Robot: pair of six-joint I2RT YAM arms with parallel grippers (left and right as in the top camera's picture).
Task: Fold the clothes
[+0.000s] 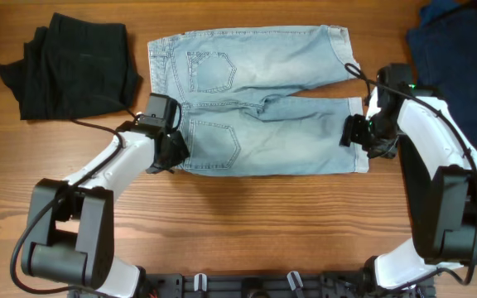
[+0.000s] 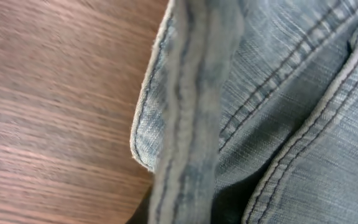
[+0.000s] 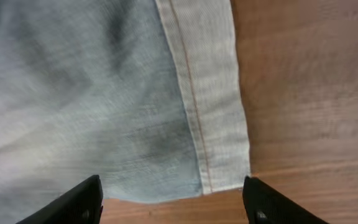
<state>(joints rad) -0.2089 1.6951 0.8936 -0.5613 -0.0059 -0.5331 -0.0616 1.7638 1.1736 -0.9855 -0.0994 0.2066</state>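
Observation:
The light-blue denim shorts (image 1: 255, 108) lie flat with the back pockets up, waistband to the left and legs to the right. My left gripper (image 1: 171, 154) is at the near corner of the waistband. In the left wrist view the waistband edge (image 2: 194, 124) is raised off the wood and runs down between the jaws, so the gripper looks shut on it; the fingers themselves are hidden. My right gripper (image 1: 355, 132) is at the hem of the near leg. In the right wrist view it (image 3: 173, 199) is open wide, its fingers either side of the hem corner (image 3: 219, 155).
A crumpled black garment (image 1: 73, 66) lies at the back left. A dark navy garment (image 1: 462, 58) lies at the back right, close behind my right arm. The wooden table (image 1: 263, 223) shows bare wood in front of the shorts.

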